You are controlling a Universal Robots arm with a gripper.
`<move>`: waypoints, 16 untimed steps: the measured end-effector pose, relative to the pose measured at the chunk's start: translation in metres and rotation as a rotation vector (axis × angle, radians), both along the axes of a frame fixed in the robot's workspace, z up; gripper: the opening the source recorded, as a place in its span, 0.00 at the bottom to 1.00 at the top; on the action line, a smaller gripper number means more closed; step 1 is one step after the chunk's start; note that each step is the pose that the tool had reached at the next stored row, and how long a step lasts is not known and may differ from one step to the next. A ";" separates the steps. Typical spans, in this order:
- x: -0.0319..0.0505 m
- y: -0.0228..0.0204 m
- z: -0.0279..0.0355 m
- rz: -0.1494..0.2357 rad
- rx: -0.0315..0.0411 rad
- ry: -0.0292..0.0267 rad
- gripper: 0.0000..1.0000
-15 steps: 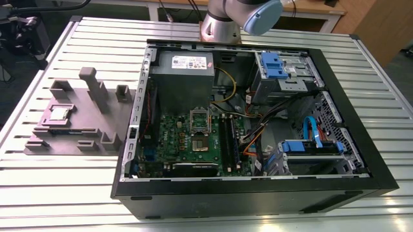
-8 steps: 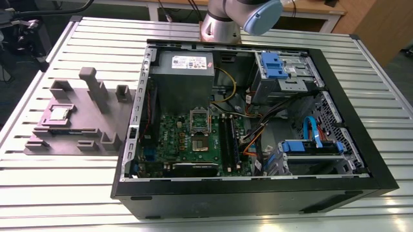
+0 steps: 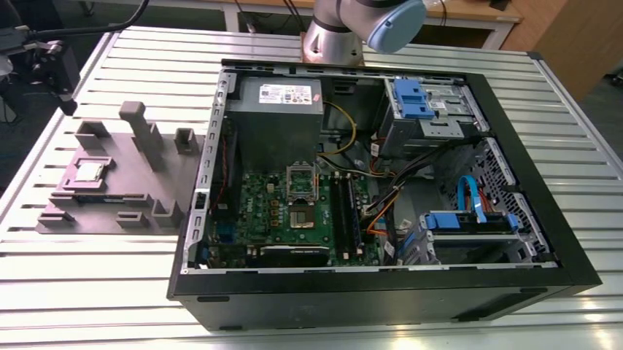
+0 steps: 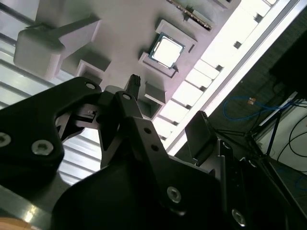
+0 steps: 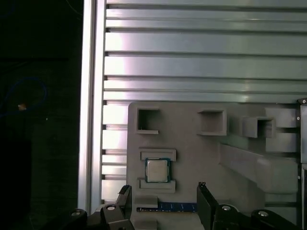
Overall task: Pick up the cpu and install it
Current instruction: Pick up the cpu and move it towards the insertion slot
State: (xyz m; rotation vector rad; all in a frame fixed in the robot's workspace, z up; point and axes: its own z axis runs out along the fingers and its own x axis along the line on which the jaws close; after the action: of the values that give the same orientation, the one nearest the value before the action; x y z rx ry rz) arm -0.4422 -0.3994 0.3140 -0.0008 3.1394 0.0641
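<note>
We find the cpu [image 5: 157,170] lying flat in a shallow seat of the grey-purple plastic fixture [image 5: 192,143], its shiny metal lid facing up. Two low ledges [image 5: 158,154] sit just beside opposite edges of it. We judge the seat is there to keep the chip in a known spot and squared up, while the two unguarded edges are left free for fingers to reach. Being square, the chip has no long axis to speak of. Its edges run parallel to the fixture's walls and to the slats of the aluminium bench [image 5: 192,62] beneath. The hand [image 5: 163,188] is released: in both wrist views its two dark fingers [image 5: 205,199] stand well apart with nothing between them. It hangs above the fixture near the chip and does not touch it. In the first wrist view the gap between the fingers lines up roughly with the cpu. In the exterior view the fixture sits on the bench at the exterior view's left of the open computer case [image 3: 389,288]. Inside the case, the metal socket frame [image 3: 300,181] on the green motherboard [image 3: 268,211] lies well apart from the chip. We can tell from here that the frame is open, not latched.
</note>
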 end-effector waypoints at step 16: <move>-0.0035 -0.0012 -0.0283 0.019 -0.0048 0.0002 0.65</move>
State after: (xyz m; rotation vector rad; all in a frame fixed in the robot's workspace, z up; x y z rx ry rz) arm -0.4457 -0.4006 0.2857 -0.0305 3.1400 0.0567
